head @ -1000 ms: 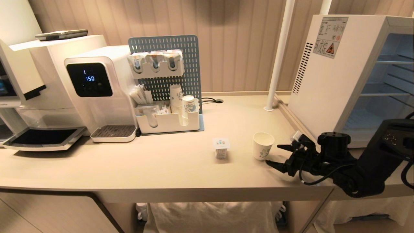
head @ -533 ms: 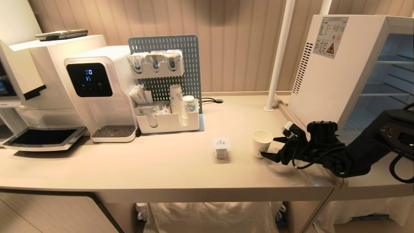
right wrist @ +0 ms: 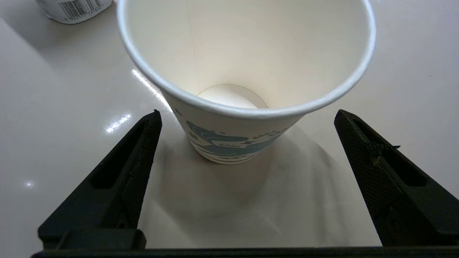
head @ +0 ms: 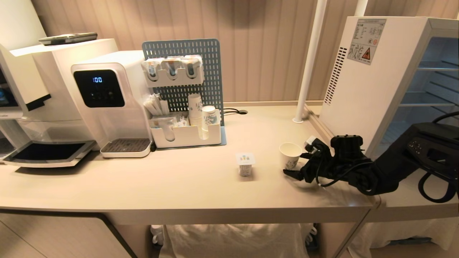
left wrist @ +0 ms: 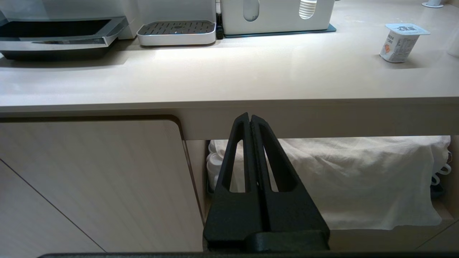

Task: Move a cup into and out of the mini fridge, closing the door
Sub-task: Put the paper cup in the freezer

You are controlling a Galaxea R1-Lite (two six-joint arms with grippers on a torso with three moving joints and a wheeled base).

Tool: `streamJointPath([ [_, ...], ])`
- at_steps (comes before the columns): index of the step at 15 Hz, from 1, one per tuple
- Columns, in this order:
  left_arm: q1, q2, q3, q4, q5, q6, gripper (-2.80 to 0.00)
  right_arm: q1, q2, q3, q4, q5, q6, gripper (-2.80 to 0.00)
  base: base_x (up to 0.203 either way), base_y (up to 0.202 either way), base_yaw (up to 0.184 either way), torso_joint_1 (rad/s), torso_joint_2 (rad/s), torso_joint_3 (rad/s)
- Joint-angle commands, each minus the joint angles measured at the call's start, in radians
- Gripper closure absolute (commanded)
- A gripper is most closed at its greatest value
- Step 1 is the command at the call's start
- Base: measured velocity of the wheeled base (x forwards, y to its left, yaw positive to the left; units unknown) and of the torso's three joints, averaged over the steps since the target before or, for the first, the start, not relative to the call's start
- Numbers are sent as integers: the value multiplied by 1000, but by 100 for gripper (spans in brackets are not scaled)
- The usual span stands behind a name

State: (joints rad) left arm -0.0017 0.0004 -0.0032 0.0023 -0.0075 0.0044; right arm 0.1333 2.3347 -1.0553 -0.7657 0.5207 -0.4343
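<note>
The cup, white paper with a blue-green pattern low on its side, stands upright and empty on the counter, left of the mini fridge. The fridge's front stands open, showing wire shelves; the door is out of view. My right gripper reaches in level from the right, open, with its fingertips on either side of the cup's near side. In the right wrist view the cup sits just beyond the wide-open gripper, untouched. My left gripper is shut and parked below the counter's front edge.
A small foil-lidded pot stands left of the cup. Further left are a white organiser with stacked cups, a water dispenser and a coffee machine. A white pole rises beside the fridge.
My right gripper has moved left along the counter towards the cup, and its open fingers now flank it. The cup stands about where it was.
</note>
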Motion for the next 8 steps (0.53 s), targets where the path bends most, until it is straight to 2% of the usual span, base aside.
streamJointPath([
  [1, 2, 0, 0, 0, 0, 0, 0, 8, -1, -36, 14, 2, -3, -280, 0, 0, 0, 0, 0, 0],
  [5, 0, 0, 0, -1, 0, 0, 0, 8, 3, -110, 87, 2, -3, -280, 0, 0, 0, 0, 0, 0],
  [6, 0, 0, 0, -1, 0, 0, 0, 9, 7, -122, 95, 2, -3, 0, 0, 0, 0, 0, 0, 0],
  [8, 1, 0, 0, -1, 0, 0, 0, 9, 14, -134, 106, 1, -2, 0, 0, 0, 0, 0, 0, 0],
])
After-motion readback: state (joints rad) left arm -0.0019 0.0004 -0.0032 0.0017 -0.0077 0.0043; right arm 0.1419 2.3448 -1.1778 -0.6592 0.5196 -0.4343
